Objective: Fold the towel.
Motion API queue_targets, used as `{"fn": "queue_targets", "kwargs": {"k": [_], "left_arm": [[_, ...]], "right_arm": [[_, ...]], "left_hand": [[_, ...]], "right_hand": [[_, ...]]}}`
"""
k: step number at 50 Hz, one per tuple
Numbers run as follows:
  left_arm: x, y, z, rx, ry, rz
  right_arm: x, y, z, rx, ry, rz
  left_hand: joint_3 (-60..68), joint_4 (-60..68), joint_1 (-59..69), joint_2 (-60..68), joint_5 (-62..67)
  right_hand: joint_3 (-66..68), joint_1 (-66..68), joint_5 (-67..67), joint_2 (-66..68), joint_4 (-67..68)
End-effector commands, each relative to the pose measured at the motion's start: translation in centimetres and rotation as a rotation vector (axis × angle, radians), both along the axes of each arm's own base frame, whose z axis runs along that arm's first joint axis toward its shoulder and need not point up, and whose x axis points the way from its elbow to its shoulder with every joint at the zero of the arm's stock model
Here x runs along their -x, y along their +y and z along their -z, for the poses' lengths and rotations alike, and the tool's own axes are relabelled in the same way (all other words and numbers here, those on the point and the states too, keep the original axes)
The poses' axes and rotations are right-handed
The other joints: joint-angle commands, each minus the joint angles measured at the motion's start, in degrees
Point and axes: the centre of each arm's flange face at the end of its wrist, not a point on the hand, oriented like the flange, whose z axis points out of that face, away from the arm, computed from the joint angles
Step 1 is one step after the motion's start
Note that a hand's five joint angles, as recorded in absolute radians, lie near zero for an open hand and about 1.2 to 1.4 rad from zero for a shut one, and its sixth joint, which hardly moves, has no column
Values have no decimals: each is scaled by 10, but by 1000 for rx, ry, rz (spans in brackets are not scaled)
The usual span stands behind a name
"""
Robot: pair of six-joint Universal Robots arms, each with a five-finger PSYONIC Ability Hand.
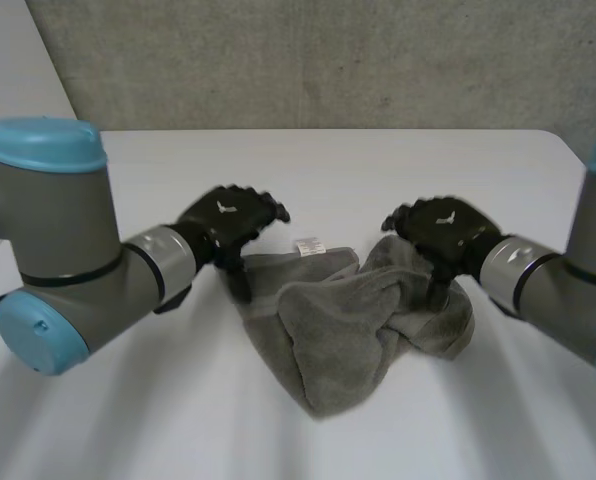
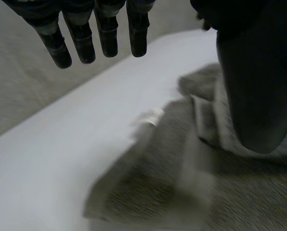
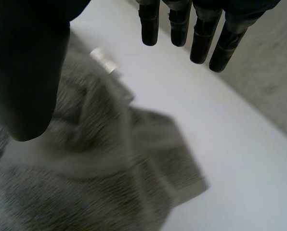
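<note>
The towel [image 1: 348, 320] lies crumpled at the desk [image 1: 308, 160] centre; expect soft, limp, light cloth. The left hand [image 1: 228, 222] and right hand [image 1: 443, 228] flank it, fingers [image 2: 107, 38] apart, gripping nothing. Take hold at adjacent corners.

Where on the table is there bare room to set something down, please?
Free: the far strip of the white table, between the crumpled grey towel and the grey wall, and the near strip before the towel. Crowded: the middle, where the black left hand and right hand flank it.
</note>
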Motion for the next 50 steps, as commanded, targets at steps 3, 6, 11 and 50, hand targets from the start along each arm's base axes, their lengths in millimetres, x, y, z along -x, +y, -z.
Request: {"fn": "queue_targets", "kwargs": {"k": [3, 6, 11, 50], "left_arm": [[12, 21, 35, -94, -73, 128], [18, 32, 42, -124, -88, 157], [18, 41, 48, -175, -119, 172], [21, -32, -135, 524, 294, -204]], "right_arm": [[-5, -2, 41, -103, 29, -11], [-5, -2, 40, -102, 26, -18], [-8, 1, 42, -113, 12, -51], [-23, -29, -206, 820, -393, -7]], "left_hand": [[-26, -32, -40, -6, 1], [-26, -32, -39, -4, 2], [-26, -32, -35, -1, 6], [-26, -32, 627, 662, 668]], "right_hand": [[-19, 15, 17, 8, -31], [-19, 79, 81, 72, -31], [-19, 216, 218, 209, -31], [-19, 653, 655, 646, -31]]}}
